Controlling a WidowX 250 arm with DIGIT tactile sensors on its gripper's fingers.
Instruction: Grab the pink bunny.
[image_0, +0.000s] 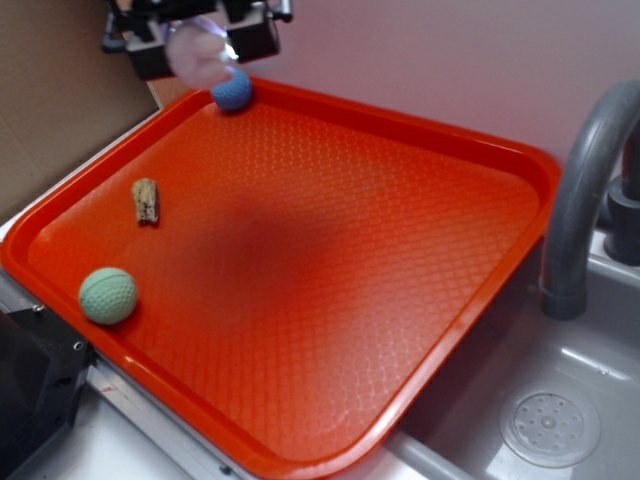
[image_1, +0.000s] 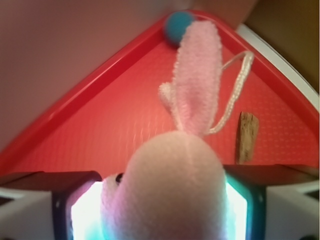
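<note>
Your gripper (image_0: 200, 45) sits high over the tray's (image_0: 470, 140) far left corner, its fingers clenched on the bunny (image_1: 172, 190); in the wrist view you see the plush wedged between the two pads, one ear (image_1: 197, 75) and its white loop cord (image_1: 235, 82) hanging out toward the tray; the bunny is off the tray floor, blurred in the exterior view. The blue ball (image_0: 232, 90) lies in the corner just below your gripper; a small wood piece (image_0: 146, 201) rests near the left rim; the green ball (image_0: 108, 295) sits well apart at the near left. A grey faucet (image_0: 580, 190) stands right of the tray.
</note>
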